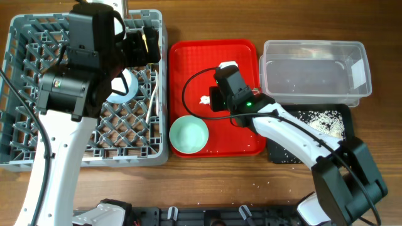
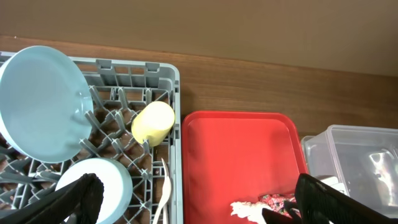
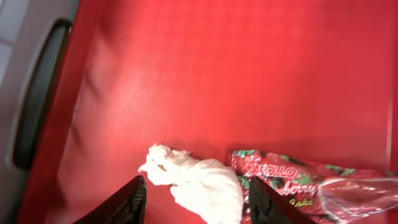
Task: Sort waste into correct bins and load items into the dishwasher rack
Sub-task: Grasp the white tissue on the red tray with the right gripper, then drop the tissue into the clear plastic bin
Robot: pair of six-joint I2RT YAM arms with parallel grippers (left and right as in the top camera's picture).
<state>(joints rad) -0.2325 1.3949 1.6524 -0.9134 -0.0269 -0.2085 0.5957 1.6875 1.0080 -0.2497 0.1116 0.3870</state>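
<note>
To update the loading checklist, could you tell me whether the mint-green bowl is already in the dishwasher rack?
No, the mint-green bowl sits at a corner of the red tray, outside the dishwasher rack.

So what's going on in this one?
The right gripper is open low over the red tray, fingers either side of the crumpled napkin, red wrapper beside it. The left gripper hangs open over the dishwasher rack, which holds plate, yellow cup and blue bowl. The mint-green bowl is not yet loaded.
</note>
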